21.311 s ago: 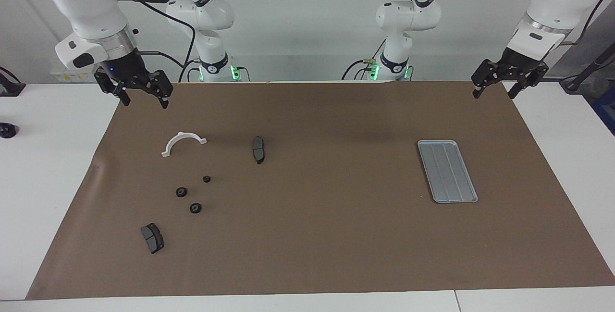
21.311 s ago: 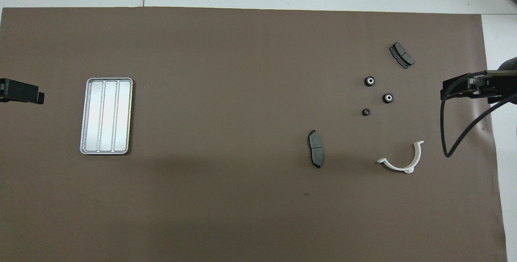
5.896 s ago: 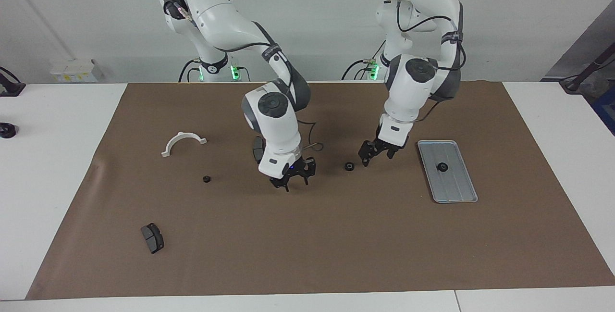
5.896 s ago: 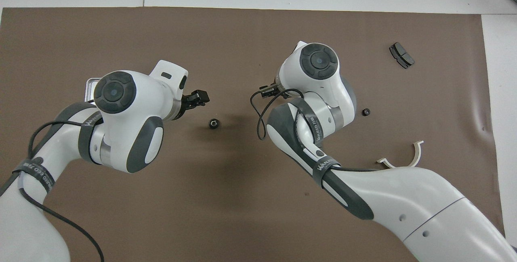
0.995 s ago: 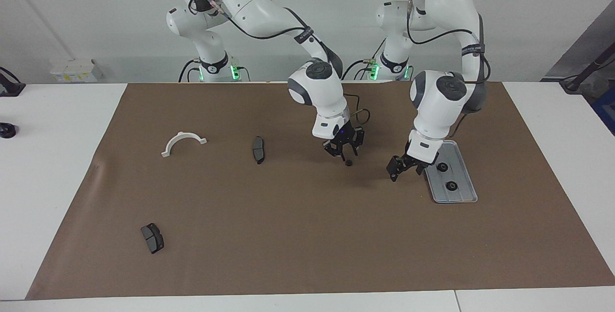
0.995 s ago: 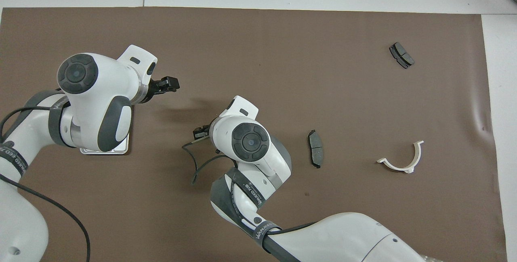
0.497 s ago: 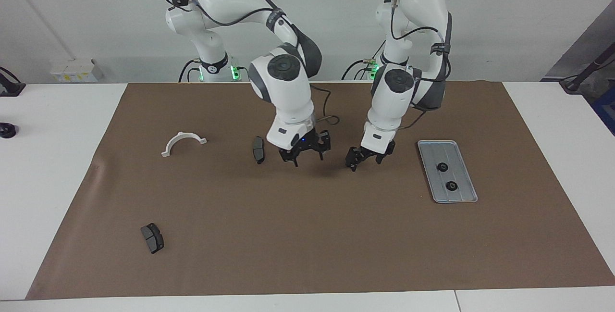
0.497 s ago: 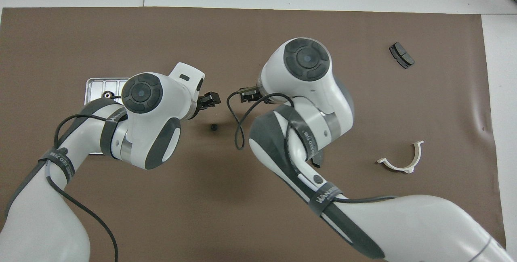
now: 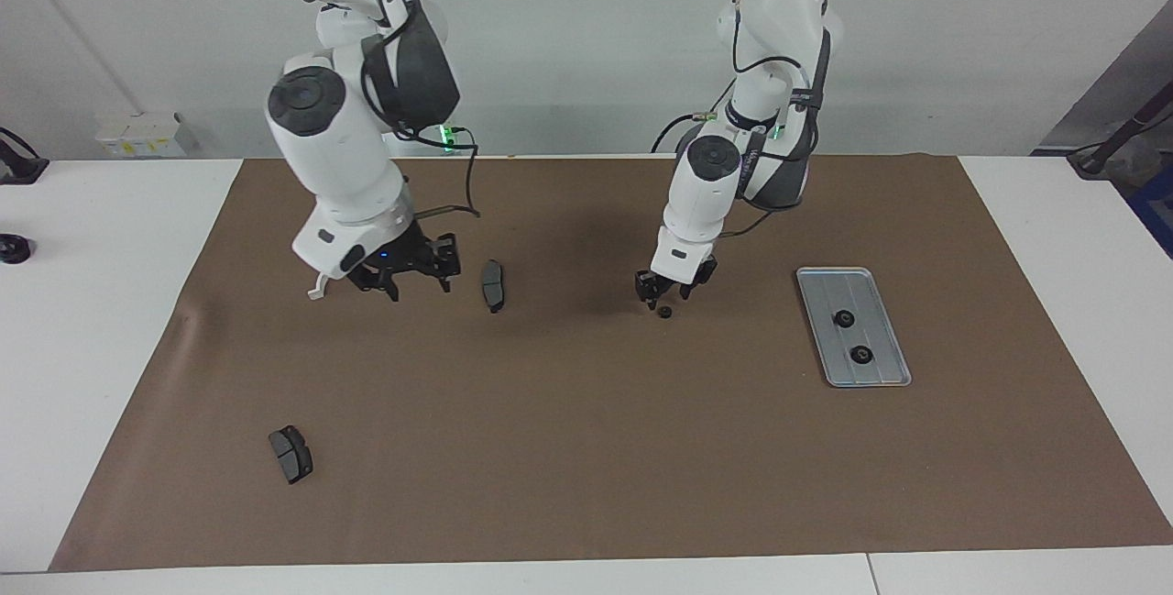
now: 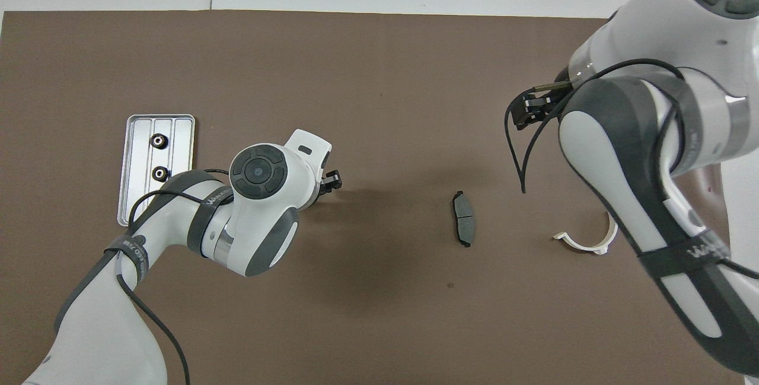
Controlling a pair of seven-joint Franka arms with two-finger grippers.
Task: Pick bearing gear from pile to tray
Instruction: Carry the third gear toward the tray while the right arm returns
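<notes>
Facing view: left gripper [image 9: 667,292] has dropped over last gear [image 9: 664,312], fingers' state unclear; right gripper [image 9: 403,279] has backed off toward pile end (fingers unclear); two gears sit in tray [image 9: 880,366].

No legible text or labels

Counted: 3 small black gears, namely 2 [image 9: 844,318] [image 9: 860,354] in 1 silver tray [image 9: 882,373] and 1 [image 9: 664,312] on 1 brown mat [image 9: 586,448]; 2 dark brake pads [image 9: 493,285] [image 9: 290,454]; 1 white half-ring [image 10: 584,241]; 2 arms.
</notes>
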